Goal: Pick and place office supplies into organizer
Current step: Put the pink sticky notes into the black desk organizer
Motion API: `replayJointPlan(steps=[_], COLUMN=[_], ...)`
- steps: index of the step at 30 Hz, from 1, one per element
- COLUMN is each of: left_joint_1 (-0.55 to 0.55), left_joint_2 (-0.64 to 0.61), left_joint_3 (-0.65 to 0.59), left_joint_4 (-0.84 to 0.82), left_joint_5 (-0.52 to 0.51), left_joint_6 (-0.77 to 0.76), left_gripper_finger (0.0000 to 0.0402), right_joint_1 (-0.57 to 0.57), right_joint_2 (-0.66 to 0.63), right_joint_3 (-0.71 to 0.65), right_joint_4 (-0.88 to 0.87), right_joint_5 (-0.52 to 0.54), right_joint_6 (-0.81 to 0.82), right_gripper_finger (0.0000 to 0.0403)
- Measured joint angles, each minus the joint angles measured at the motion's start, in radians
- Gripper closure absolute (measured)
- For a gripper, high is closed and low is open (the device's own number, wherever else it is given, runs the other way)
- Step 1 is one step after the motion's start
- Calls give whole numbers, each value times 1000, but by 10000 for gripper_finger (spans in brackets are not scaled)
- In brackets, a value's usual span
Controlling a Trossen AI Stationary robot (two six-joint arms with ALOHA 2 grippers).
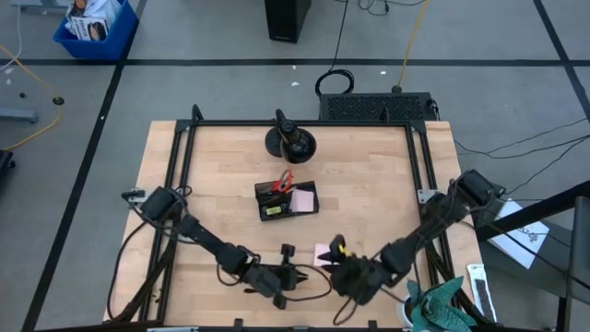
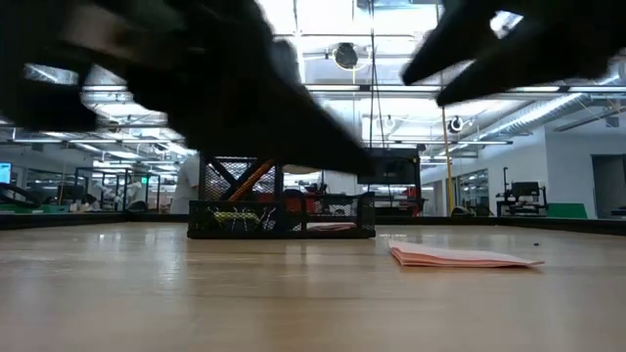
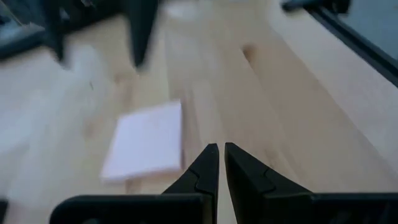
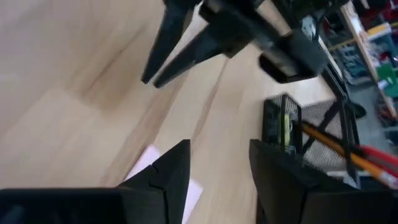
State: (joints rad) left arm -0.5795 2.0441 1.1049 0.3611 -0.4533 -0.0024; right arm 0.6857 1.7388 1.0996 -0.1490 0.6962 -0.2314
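Observation:
The black organizer stands mid-table with red-handled scissors and orange pencils upright in it; it also shows in the low view. The pink sticky-note pad lies flat on the wood near the table's near edge. My left gripper is shut and hovers just left of the pad. My right gripper is open, just right of and over the pad.
A round black stand base sits at the table's far side. A black metal frame runs around the table top. A green cloth lies at the table's near right corner. Bare wood lies left and right of the organizer.

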Motion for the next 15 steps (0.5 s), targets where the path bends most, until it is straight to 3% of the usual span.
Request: replayJointPlan(steps=[5, 15], left_joint_1=[54, 147], left_joint_2=[29, 47], left_joint_3=[5, 21], left_joint_4=[172, 61], left_joint_5=[-26, 67], left_joint_6=[44, -86], left_gripper_finger=[366, 366], right_joint_1=[34, 36], right_joint_2=[63, 137], right_joint_3=[0, 0], right_joint_4=[-57, -135], right_joint_5=[34, -8], right_joint_6=[89, 166], right_gripper_finger=[234, 217])
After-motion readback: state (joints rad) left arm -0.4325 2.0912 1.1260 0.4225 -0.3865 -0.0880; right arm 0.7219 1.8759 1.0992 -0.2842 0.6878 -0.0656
